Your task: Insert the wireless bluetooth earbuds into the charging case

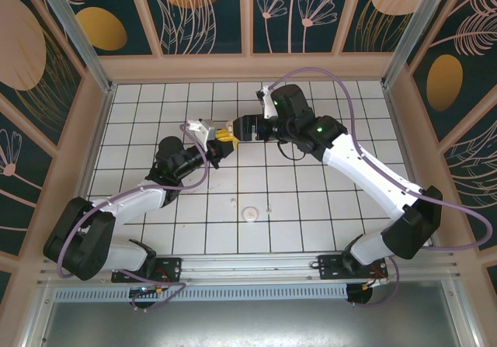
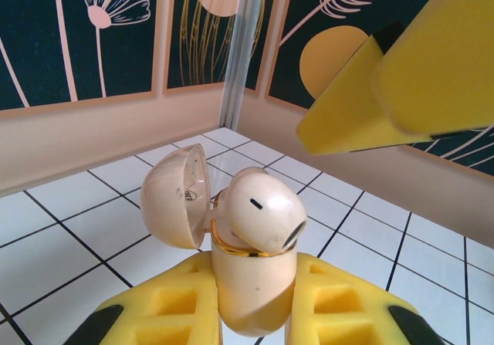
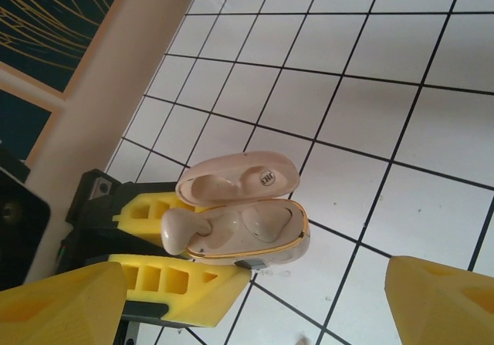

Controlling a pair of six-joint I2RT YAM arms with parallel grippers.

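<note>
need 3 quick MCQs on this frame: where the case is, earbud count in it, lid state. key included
1. Where is the case?
A) lying on the table
B) held in the left gripper
C) leaning on the back wall

2. How many earbuds sit in it?
A) none
B) two
C) one

3. The lid is:
A) open
B) shut
C) snapped off

Key: 1 B, yellow fingers clamp its base in the left wrist view. 2 B, there is one in each slot. 3 A, it is swung back on its hinge.
</note>
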